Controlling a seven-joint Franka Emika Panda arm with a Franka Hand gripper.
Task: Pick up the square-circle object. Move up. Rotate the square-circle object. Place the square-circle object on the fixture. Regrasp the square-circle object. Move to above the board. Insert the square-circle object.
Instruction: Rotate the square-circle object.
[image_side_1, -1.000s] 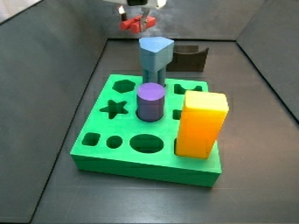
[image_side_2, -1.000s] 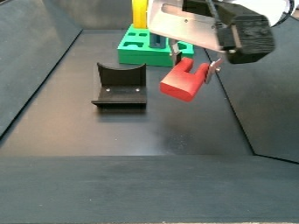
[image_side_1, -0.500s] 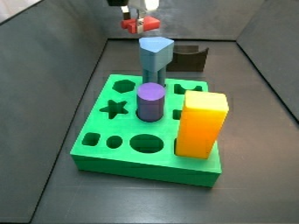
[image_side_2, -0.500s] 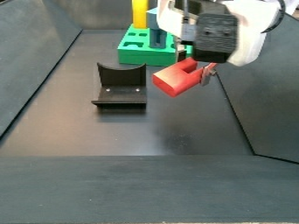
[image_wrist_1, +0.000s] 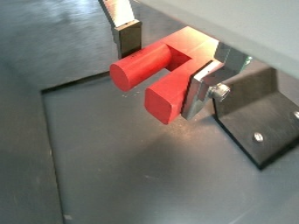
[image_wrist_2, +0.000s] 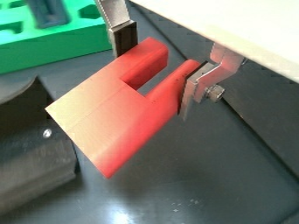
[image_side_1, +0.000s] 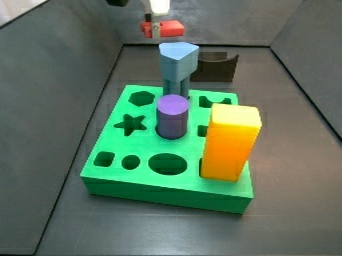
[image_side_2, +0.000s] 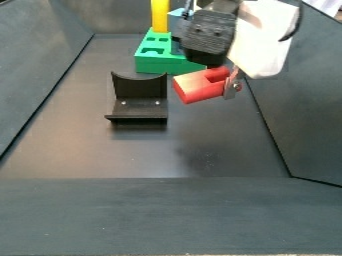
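One pincer (image_wrist_2: 158, 61) grips one square-circle object (image_wrist_2: 122, 105) beside one fixture (image_side_2: 135, 98).

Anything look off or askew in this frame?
Nothing stands out. The pincer holds the square-circle object in the air beside the fixture; pieces on the board stand upright.

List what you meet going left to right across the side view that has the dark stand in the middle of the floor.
Dark L-shaped fixture → small red plastic square-circle object, held in the air by the tool → white body of the arm's wrist.
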